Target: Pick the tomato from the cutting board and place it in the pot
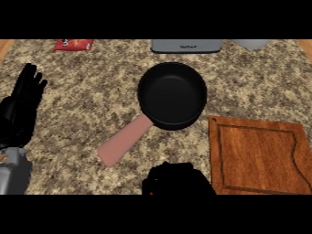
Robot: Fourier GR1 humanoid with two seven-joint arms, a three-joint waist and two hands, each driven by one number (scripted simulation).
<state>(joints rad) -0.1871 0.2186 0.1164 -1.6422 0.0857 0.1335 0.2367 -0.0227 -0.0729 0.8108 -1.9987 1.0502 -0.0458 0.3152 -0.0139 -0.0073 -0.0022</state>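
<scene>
A: Where does the left robot hand [24, 98] sit?

B: At the left edge of the view, fingers straight and pointing up, released, resting over the speckled surface [84, 91]. It holds nothing.

A: And the right robot hand [177, 179]?

B: Low in the middle of the view, at the bottom edge, just left of the cutting board [263, 157]. Its black fingers are curled into a clenched ball. A small speck of red shows at its lower left side, which looks like the tomato [149, 193] wrapped inside the grip, though most of it is hidden.

A: So the tomato is off the board?

B: The board's wooden face shows nothing lying on it. The red speck is beside the board, inside the right robot hand, not over the pot.

A: Where is the pot?

B: The pot [172, 95] is a black round pan in the middle of the surface, with a pinkish handle [123, 140] running down and to the left. Its dark inside shows nothing in it. It is up and slightly left of the right robot hand, apart from it, and its rim is near the board's top left corner.

A: Anything else around?

B: A red packet [74, 44] at the top left, a grey appliance [186, 45] at the top centre, and a pale object [251, 43] to its right, cut off by the view's edge.
</scene>
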